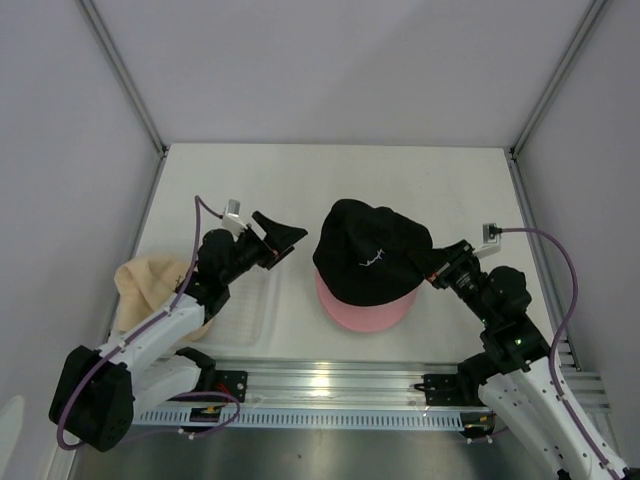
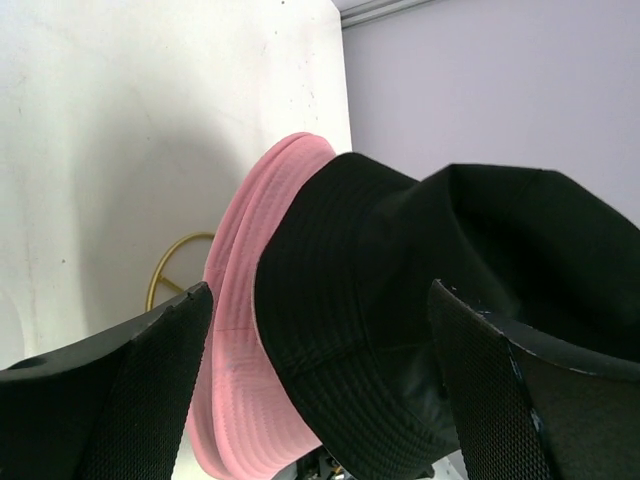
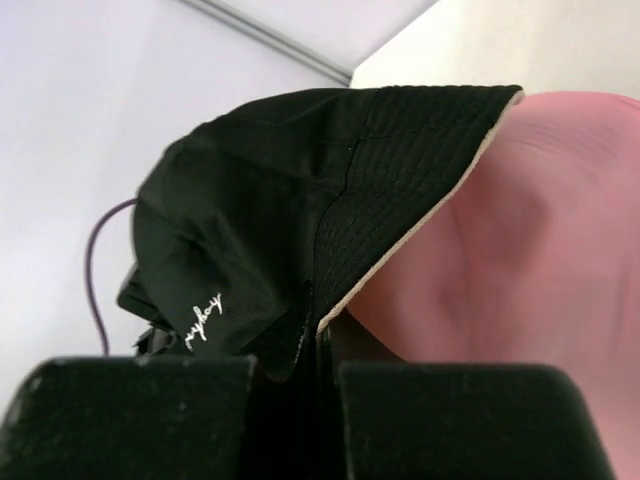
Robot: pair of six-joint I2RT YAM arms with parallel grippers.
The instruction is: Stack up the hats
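Left of black hat (image 1: 370, 260): clear tray (image 1: 262, 318), then beige hat (image 1: 145, 285).

A white table (image 1: 330, 180) stands between pale lilac walls (image 1: 350, 60), a metal rail (image 1: 330, 385) along its near edge.

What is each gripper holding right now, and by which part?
The right gripper is shut on the black hat, pinching the edge of its brim on the right side. The left gripper is open beside the hat, holding nothing.
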